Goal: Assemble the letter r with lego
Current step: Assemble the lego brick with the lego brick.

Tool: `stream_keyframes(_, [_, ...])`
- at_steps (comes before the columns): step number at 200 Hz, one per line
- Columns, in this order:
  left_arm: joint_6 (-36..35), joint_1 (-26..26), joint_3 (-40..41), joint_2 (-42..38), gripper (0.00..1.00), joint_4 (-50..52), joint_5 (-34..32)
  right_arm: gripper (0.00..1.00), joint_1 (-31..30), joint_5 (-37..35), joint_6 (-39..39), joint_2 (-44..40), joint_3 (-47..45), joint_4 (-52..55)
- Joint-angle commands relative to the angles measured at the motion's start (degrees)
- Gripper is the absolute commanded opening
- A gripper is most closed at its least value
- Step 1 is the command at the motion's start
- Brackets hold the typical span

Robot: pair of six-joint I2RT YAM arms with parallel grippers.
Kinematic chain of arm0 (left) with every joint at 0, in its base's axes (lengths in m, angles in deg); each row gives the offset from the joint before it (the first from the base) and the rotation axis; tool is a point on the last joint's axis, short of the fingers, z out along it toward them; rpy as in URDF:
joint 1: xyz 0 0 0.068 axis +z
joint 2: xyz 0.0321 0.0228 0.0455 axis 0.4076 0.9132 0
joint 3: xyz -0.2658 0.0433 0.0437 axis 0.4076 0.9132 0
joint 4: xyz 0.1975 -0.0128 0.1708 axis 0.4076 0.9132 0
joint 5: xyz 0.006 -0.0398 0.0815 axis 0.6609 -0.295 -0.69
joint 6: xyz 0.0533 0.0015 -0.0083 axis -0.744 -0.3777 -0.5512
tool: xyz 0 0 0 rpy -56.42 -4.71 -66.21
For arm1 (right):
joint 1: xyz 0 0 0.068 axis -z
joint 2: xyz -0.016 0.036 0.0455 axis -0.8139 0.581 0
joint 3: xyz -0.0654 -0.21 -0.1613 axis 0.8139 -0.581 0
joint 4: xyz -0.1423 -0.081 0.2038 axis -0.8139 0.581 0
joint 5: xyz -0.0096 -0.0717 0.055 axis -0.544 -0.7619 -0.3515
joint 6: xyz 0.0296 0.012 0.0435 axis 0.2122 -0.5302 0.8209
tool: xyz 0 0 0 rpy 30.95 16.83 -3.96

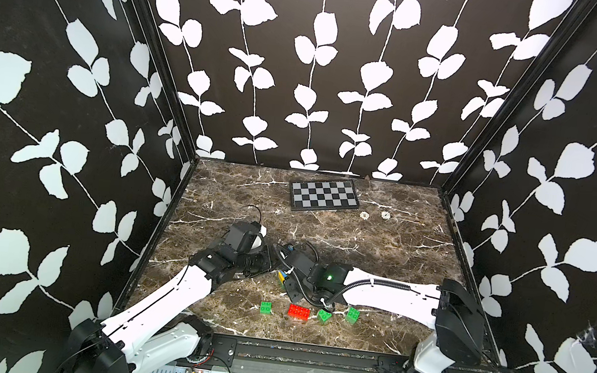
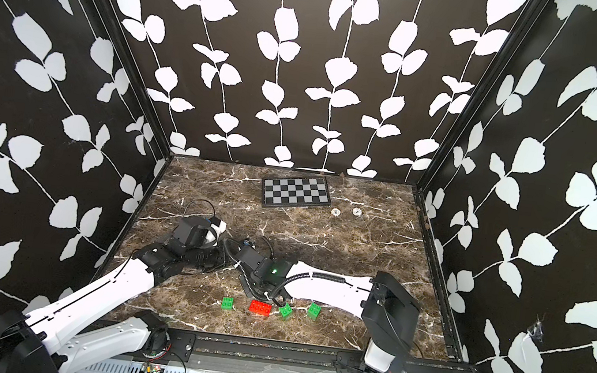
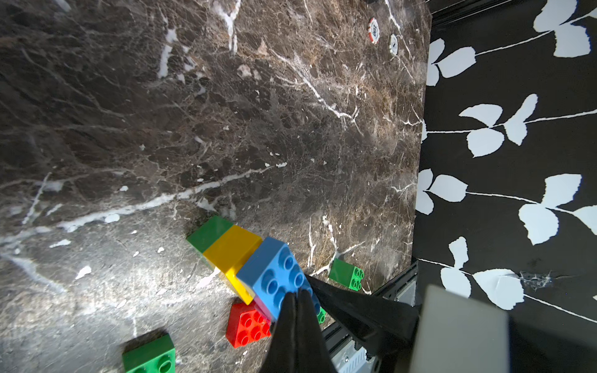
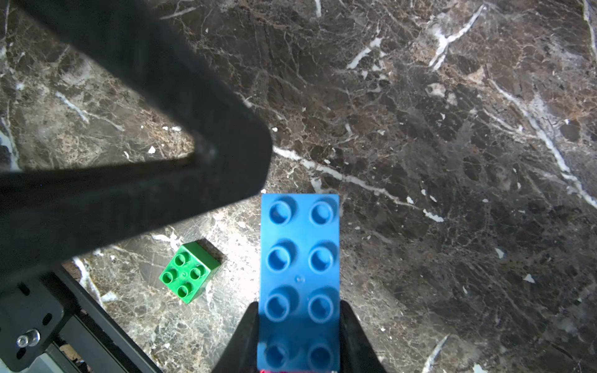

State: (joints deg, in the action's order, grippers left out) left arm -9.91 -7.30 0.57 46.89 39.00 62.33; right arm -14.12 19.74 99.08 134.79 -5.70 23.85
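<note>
Right gripper point(image 4: 298, 310) pinched blue brick point(image 4: 300, 252), lower centre; left gripper point(image 3: 298, 294), fingers together, rested on it; stack point(image 3: 232, 252) part-built; red point(image 3: 247, 323), three greens point(image 1: 266, 307) point(image 1: 324, 316) point(image 1: 352, 315) lay loose.

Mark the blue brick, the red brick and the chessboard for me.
blue brick point(image 4: 299, 258): right wrist view, on its studded top face.
red brick point(image 1: 298, 312): in a top view, on its studded top.
chessboard point(image 1: 324, 195): in a top view, on the middle of its checkered surface.

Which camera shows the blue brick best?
The right wrist view: the blue brick faces it squarely, all eight studs showing. The left wrist view shows it angled, partly behind the left pincer. In both top views the arms mostly hide it.
</note>
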Motion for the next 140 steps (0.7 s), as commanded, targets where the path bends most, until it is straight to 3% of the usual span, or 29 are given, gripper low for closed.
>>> stream_keyframes(1, [0.15, -0.07, -0.35, -0.48, 0.00, -1.08, 0.71, 0.00, -0.40, -0.37, 0.93, 0.87, 1.44, 0.98])
stream_keyframes(140, [2.52, 0.02, 1.76, -0.54, 0.00, -4.48, 2.74, 0.00, -0.58, -0.24, 1.11, 0.76, 1.15, -0.12])
